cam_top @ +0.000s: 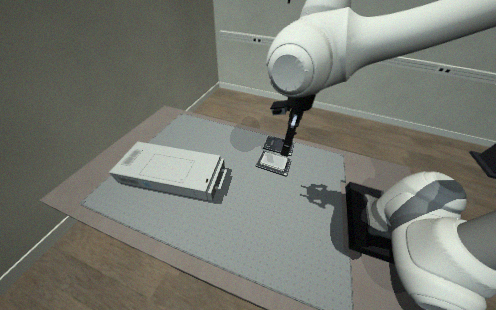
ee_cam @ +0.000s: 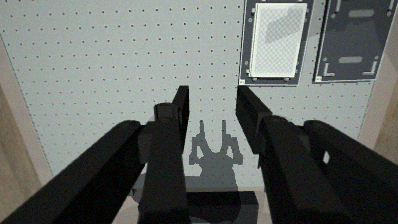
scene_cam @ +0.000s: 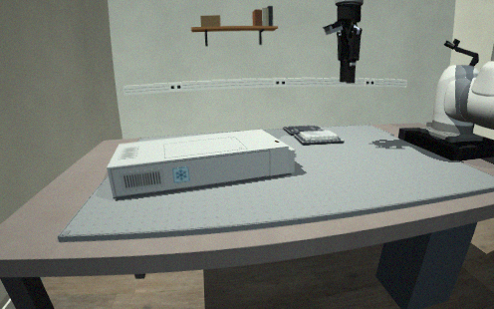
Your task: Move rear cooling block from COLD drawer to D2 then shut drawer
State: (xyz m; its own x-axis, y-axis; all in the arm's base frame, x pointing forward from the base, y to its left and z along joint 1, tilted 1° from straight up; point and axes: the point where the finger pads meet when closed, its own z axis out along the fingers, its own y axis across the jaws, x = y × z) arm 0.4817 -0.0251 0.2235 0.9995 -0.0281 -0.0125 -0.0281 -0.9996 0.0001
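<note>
- One long cooler (cam_top: 165, 171) (scene_cam: 199, 168), handle (cam_top: 221, 178) end toward the robot
- D2 (cam_top: 274, 145) (scene_cam: 300, 129) (ee_cam: 350, 45) near the mat's (cam_top: 240, 220) (scene_cam: 224, 214) (ee_cam: 100, 75) edge
- Gripper (cam_top: 285, 152) (scene_cam: 347, 81) (ee_cam: 212, 100) released, high above

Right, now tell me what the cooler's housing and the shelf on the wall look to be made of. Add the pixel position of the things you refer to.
Cooler housing (cam_top: 167, 167) (scene_cam: 199, 161): probably painted sheet metal, given its smooth, pale, matt faces and crisp edges; plastic is possible. Shelf (scene_cam: 234, 29): likely wood, from its orange-brown board; no grain shows.
</note>
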